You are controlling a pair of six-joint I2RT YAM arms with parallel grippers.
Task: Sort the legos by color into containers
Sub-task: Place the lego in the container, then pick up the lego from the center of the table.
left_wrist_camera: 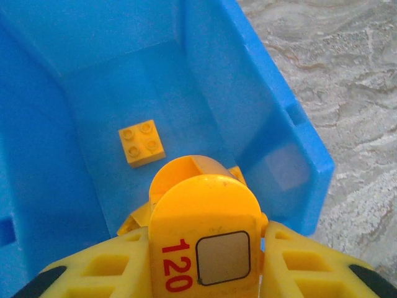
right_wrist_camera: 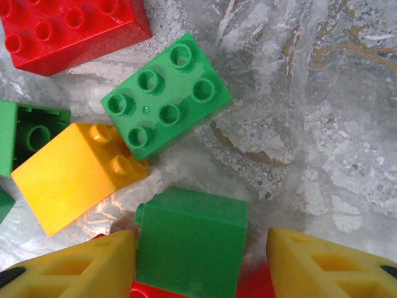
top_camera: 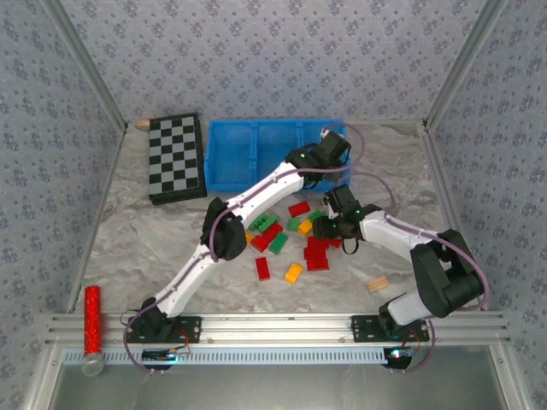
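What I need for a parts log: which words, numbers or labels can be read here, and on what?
"120": red digits, printed sideways, on the orange-yellow curved-top brick in the left wrist view; the grey square beside them is blank.
No other text: the checkerboard and the red cylinder show nothing legible.

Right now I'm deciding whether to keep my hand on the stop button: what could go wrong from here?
1. The left jaws hold a yellow brick close to the right wall of the tray; released there, it might clip the rim and fall outside.
2. The right jaws straddle a green brick packed against neighbours; closing may shove them or grip badly.
3. The left arm crosses near the right arm over the pile; they could bump.
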